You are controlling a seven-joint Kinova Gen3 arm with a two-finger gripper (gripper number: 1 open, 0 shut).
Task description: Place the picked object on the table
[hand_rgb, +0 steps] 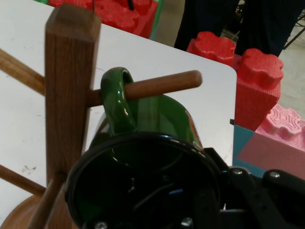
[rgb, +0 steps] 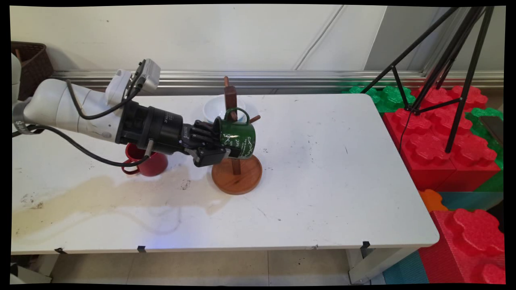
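Much of the tabletop (rgb: pixel 322 193) lies bare to the right and along the near edge, while the arm's brownish shadow spreads over the near left part. Beyond the right edge stand red and green foam blocks (rgb: pixel 439 141) with a black tripod (rgb: pixel 451 76) on them.

Near the tabletop's middle, toward the back, a wooden mug tree (rgb: pixel 236 169) stands on its round base. The pincer (rgb: pixel 219 147) reaches in sideways from the left and pinches a green mug (rgb: pixel 238 139) at its rim, one finger inside the mouth. The mug lies on its side beside the post, its handle (hand_rgb: pixel 116 102) looped over a wooden peg (hand_rgb: pixel 162 85).

Behind the tree sits a white bowl (rgb: pixel 215 106). A red mug (rgb: pixel 147 161) stands under the arm, just left of the tree.
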